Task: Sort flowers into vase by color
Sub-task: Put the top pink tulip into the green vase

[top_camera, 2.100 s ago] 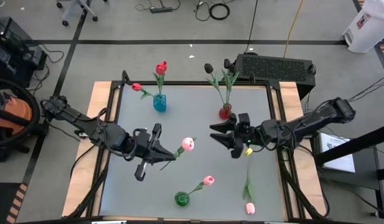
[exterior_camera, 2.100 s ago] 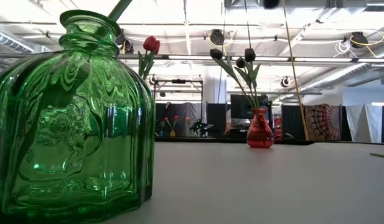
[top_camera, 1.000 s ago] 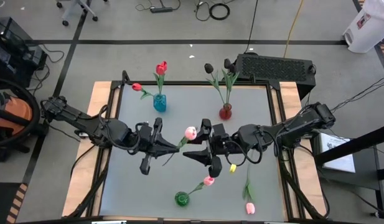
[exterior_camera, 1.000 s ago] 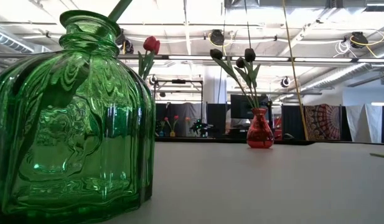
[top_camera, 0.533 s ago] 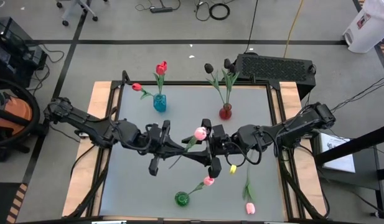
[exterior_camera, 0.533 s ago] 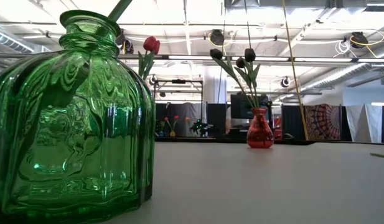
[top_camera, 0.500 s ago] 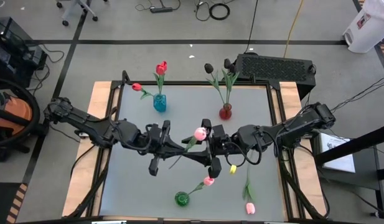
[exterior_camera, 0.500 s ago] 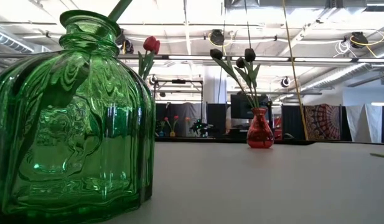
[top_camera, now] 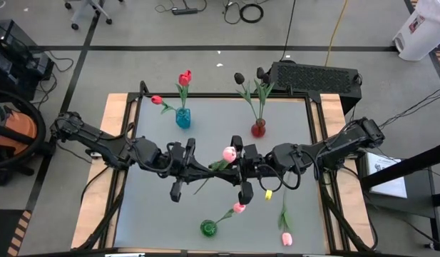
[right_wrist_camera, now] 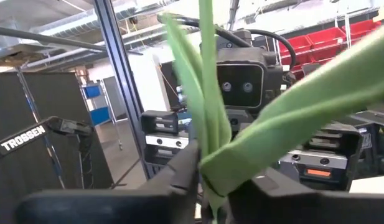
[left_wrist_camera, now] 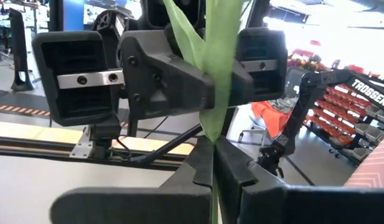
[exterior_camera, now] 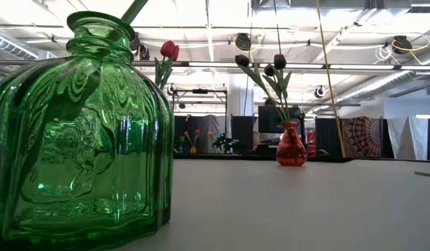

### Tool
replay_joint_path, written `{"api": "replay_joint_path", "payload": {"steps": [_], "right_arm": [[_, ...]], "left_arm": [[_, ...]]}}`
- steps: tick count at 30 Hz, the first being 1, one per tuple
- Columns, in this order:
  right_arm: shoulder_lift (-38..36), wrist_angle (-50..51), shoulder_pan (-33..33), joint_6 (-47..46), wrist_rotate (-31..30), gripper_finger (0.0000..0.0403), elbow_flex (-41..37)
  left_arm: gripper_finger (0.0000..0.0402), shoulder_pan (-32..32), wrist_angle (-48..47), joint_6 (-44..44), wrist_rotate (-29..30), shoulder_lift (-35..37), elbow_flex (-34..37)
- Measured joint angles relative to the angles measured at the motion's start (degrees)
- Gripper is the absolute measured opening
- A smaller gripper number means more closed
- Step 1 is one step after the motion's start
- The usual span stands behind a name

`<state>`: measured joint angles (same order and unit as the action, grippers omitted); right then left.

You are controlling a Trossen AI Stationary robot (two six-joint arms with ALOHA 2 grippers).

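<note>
A pink tulip (top_camera: 229,153) hangs over the table's middle with both grippers on its green stem. My left gripper (top_camera: 203,171) is shut on the stem from the left. My right gripper (top_camera: 232,170) faces it from the right and is closing on the stem and leaves nearer the head. The green vase (top_camera: 208,228) at the near edge holds one pink tulip (top_camera: 239,208). Another pink tulip (top_camera: 286,238) lies flat on the table at the near right. My left gripper pinches the tulip's stem (left_wrist_camera: 212,163) between its two fingers, below the leaves. It comes level from the table's left. The tulip is clear of the table, slanting, its head toward the far right. My right gripper is closing on the stem together with a leaf (right_wrist_camera: 211,163) between its two fingers, closer to the head than the left gripper's hold. It comes level from the table's right, and its fingers (left_wrist_camera: 179,74) lie across the stem.
A blue vase (top_camera: 182,118) with red tulips (top_camera: 185,77) stands at the far left. A red vase (top_camera: 258,129) with black tulips (top_camera: 239,78) stands at the far middle. The green vase (exterior_camera: 82,132) fills the low view's left.
My left gripper has carried the pink tulip a little toward the table's right, and my right gripper has come in to meet it. The right gripper's fingers, open and away from the stem before, are closing on it.
</note>
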<state>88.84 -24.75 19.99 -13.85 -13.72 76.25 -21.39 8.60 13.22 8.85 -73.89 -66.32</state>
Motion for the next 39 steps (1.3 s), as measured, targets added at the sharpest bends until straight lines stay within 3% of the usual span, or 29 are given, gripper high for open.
{"api": "replay_joint_path", "payload": {"steps": [4,9,14,21,28,39], "right_arm": [[0.0,0.0,0.0,0.0,0.0,0.0012,0.0],[0.0,0.2,0.0,0.0,0.1,0.0006,0.0],[0.0,0.9,0.0,-0.6,0.1,0.0003,0.0],[0.0,1.2,0.0,-1.2,0.1,0.0001,-0.1],[-0.1,4.8,0.0,-6.7,0.7,0.0001,-0.1],[-0.1,9.7,0.0,-14.4,0.7,0.0000,-0.1]], "left_arm": [[0.0001,0.0,0.0,0.2,-0.7,0.0,0.0],[0.0007,0.0,-0.1,1.6,-2.1,0.0,0.0],[0.0044,0.0,-2.3,2.2,-2.4,0.1,0.0],[0.0095,0.0,-17.8,3.7,-2.7,2.7,0.0],[0.0102,0.0,-33.8,4.5,-1.2,6.5,0.0],[0.0102,0.0,-39.0,4.5,4.4,9.9,0.0]]}}
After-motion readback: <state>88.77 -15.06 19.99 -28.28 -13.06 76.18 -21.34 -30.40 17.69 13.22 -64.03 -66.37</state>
